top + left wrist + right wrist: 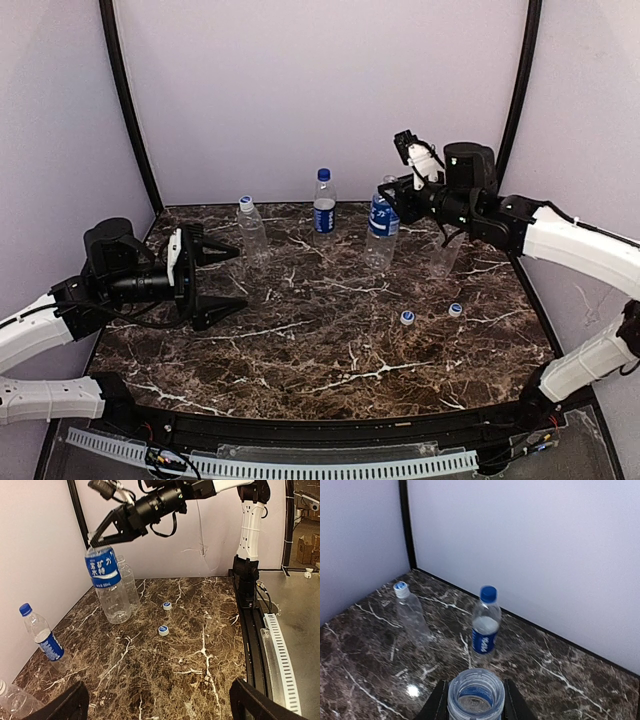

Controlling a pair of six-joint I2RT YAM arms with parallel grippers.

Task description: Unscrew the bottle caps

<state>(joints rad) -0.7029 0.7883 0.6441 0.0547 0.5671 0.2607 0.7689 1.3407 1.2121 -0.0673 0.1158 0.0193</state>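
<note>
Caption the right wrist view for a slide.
Right jaws grip the neck of an uncapped clear plastic bottle; a blue-capped labelled bottle and a white-capped unlabelled bottle stand upright behind.

far row: clear bottle (252, 238) at 11 o'clock, upright, pale cap (245, 201) on; blue-label bottle (324, 212) at 12, upright, dark blue cap (323, 174) on; open labelled bottle (380, 232) at 1, slightly tilted, neck bare; ribbed bottle (441, 255) at 2; loose cap (407, 318) and second loose cap (455, 310) at 3, near each other, apart, on the table
</note>
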